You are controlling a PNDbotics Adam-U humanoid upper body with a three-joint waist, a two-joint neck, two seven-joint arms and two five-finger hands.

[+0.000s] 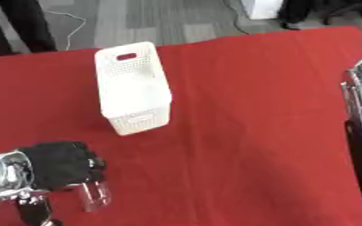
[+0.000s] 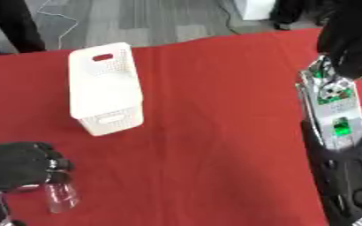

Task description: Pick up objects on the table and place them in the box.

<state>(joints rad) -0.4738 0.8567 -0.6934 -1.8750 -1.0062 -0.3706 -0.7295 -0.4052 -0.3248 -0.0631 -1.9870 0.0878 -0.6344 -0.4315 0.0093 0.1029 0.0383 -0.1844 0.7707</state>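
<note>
Left hand (image 1: pixel 57 165) open beside clear cup-like thing (image 1: pixel 95 196) near red table's (image 1: pixel 254 110) front-left corner, probably light, rigid, slick, so grip its sides; white box (image 1: pixel 134 88) sits well behind

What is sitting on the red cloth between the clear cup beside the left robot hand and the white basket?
Nothing visible. The left robot hand is open beside the clear cup, and only bare red cloth lies between it and the white basket.
</note>
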